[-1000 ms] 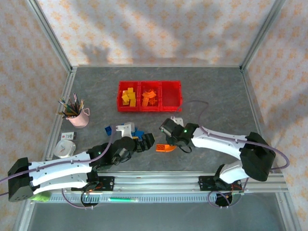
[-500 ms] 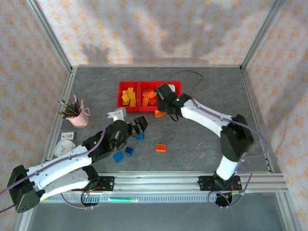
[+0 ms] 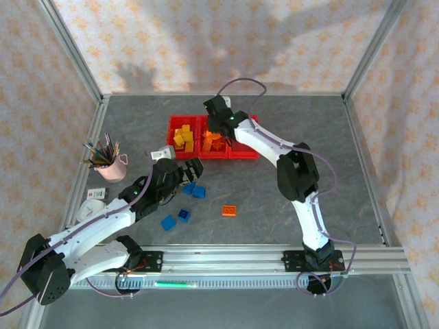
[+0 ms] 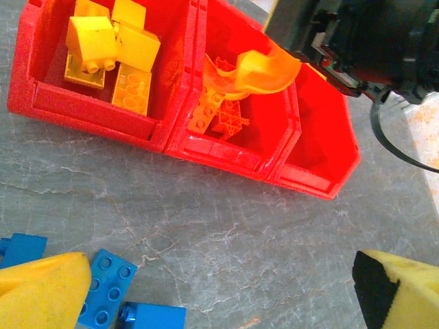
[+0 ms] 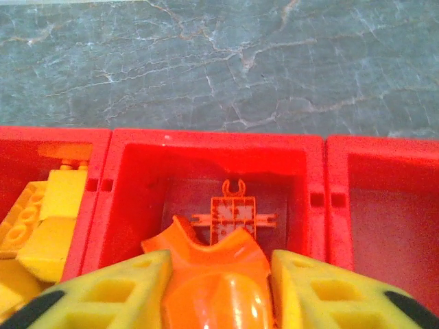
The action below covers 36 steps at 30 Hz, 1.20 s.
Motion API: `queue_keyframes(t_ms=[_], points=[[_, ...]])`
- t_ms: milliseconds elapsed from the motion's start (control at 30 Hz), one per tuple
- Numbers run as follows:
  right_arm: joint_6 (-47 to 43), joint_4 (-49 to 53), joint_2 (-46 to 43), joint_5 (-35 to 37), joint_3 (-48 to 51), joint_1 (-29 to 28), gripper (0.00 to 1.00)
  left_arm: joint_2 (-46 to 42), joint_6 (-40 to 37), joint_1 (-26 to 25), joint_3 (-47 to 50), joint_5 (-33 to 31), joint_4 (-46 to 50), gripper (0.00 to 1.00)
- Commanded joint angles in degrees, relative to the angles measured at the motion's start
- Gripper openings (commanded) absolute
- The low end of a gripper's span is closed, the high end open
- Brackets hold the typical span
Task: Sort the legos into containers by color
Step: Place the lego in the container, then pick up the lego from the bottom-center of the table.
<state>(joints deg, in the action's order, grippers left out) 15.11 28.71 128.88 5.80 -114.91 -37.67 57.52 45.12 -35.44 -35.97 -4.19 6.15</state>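
**Release over the middle bin.** My right end effector (image 3: 217, 129) is clamped on an orange arch (image 5: 218, 264). It holds the arch just above the middle bin (image 5: 212, 140) of the red row, where other orange pieces (image 4: 219, 113) already lie. Yellow bricks (image 4: 113, 51) sit in the left bin (image 4: 89, 110). My left end effector (image 4: 219, 295) hovers over the desk (image 3: 357, 192), jaws spread wide with nothing between them. Blue bricks (image 4: 106, 291) lie just beside its left finger, and one orange brick (image 3: 229, 210) lies apart on the desk.

Hazards, as I judge them:
- **Bounce:** In the left wrist view the arch hangs near the wall shared with the right bin (image 4: 322, 157). Released from this height, the curved piece could strike the pile or that wall and hop into the wrong bin or onto the desk.
- **Sticking:** The yellow pads (image 5: 103, 295) may cling to the arch on opening and drag it off line.
- **Arm contact:** The two arms work near each other, so a forward reach by the left one risks a collision.
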Motion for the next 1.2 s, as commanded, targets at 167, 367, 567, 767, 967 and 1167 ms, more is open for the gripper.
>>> queue_keyframes(t_ms=[167, 367, 567, 767, 967, 1167], points=[[-2.47, 3.60, -2.12, -0.22, -3.53, 0.24, 0.58, 0.05, -1.71, 0.72, -1.74, 1.81, -1.07, 0.99], [-1.29, 0.93, -13.64, -4.16, 9.50, -0.52, 0.64, -1.07, -1.71, 0.71, -1.36, 3.81, -0.64, 0.99], [1.50, 0.18, -25.20, -6.15, 25.34, -1.47, 0.68, -2.79, -1.18, -0.77, -0.21, 5.68, 0.12, 0.99], [3.15, 0.88, -35.09, -5.89, 38.92, -4.45, 0.74, -5.20, 0.62, -5.91, 1.43, 3.13, 1.85, 0.99], [5.05, 2.72, -41.87, -3.86, 50.19, -10.11, 0.77, -7.78, 5.09, -12.29, 4.00, -0.50, 2.59, 0.99], [10.61, 3.35, -47.08, -3.46, 59.97, -16.07, 0.79, -9.94, 10.31, -18.33, 6.40, -4.62, 3.67, 0.99]])
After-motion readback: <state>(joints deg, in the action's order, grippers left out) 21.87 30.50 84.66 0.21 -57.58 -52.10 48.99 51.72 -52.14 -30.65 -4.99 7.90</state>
